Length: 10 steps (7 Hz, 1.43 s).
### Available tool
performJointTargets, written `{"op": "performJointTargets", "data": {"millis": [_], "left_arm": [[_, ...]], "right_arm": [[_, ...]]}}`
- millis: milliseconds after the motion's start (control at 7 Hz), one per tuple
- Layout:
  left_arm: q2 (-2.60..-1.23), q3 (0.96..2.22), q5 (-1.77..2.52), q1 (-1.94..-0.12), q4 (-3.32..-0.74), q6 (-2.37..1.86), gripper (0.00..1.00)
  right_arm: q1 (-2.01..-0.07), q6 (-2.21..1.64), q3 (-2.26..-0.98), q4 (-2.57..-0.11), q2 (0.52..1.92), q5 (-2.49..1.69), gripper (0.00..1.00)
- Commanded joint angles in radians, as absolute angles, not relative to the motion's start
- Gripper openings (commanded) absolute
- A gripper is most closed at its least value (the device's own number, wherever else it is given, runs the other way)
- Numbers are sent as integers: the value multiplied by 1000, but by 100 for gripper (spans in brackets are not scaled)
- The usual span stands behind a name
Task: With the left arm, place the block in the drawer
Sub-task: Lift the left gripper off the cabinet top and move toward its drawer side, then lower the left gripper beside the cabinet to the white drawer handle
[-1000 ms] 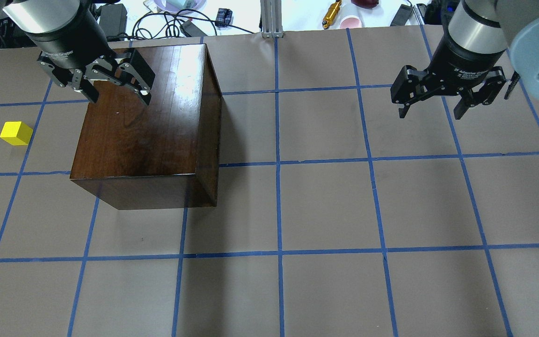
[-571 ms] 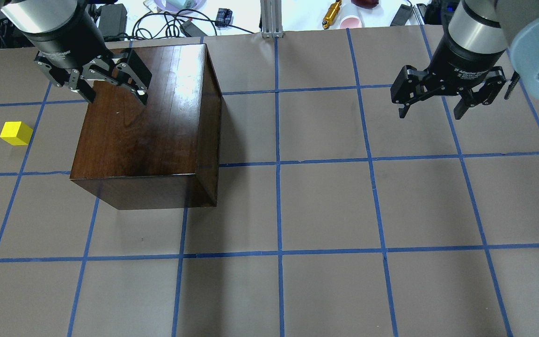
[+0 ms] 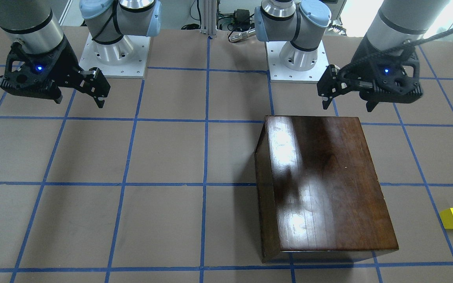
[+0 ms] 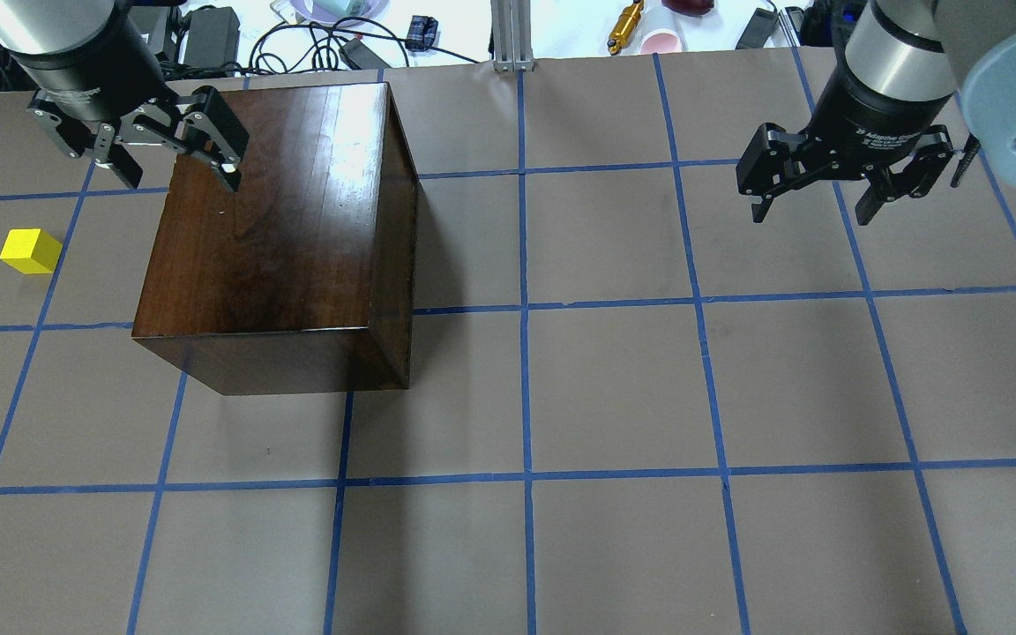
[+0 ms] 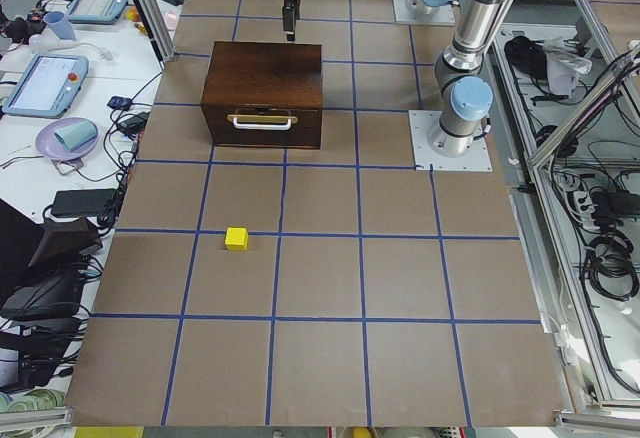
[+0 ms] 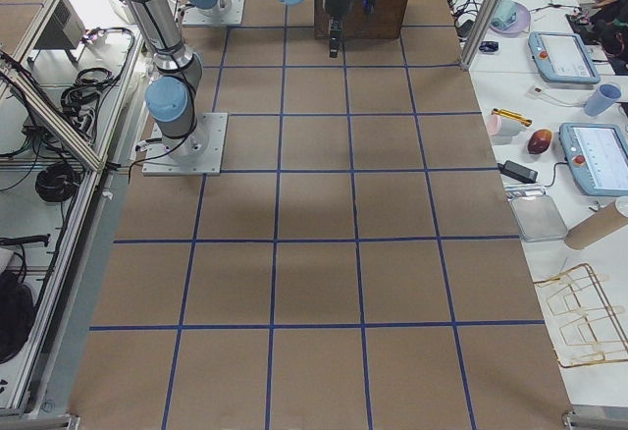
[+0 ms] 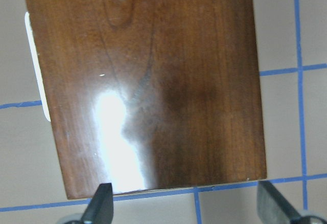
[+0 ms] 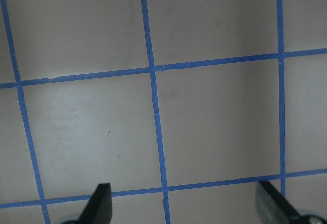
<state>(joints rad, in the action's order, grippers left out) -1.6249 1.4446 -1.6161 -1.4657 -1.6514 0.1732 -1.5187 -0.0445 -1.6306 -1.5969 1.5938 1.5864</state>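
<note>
A small bright yellow cube [image 4: 30, 251] sits flat on the table, toward its edge far from the robot. The dark-fronted wooden drawer [image 5: 262, 123] is shut flush in its cabinet [image 4: 283, 229], handle facing the cube. The silver left arm's black gripper [image 4: 180, 176] hangs over the cabinet, fingers parted.

Drawer [image 5: 262, 134] front hidden overhead; cabinet [image 6: 388, 3] cut off in right view

Lighting was bright and even, from overhead. Hard white glare streaked the cabinet [image 4: 340, 132] top in the front and left wrist views. A soft shadow fell on the table [image 4: 614, 388] right of the cabinet. Wrist views were soft, with the fingertips [image 7: 103, 201] out of focus.
</note>
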Motion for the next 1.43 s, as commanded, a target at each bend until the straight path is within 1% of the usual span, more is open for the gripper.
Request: {"op": "performJointTargets", "data": {"millis": [0, 143, 429, 714, 1286], "left_arm": [[-1658, 1439, -1656, -1378, -1646, 253, 100], [-1693, 1416, -1672, -1323, -1640, 262, 100], [-1762, 1343, -1674, -1287, -1638, 328, 100], [-1839, 1292, -1672, -1243, -1561, 431, 100], [-1954, 1284, -1667, -1126, -1455, 593, 100]], "right_arm": [[-1519, -44, -1631, -1597, 1594, 1586, 100], [-1519, -44, -1631, -1597, 1594, 1586, 100], [-1519, -44, -1631, -1597, 1594, 1586, 100], [-1519, -44, -1631, -1597, 1594, 1586, 100], [-1519, -44, -1631, -1597, 1594, 1586, 100]]}}
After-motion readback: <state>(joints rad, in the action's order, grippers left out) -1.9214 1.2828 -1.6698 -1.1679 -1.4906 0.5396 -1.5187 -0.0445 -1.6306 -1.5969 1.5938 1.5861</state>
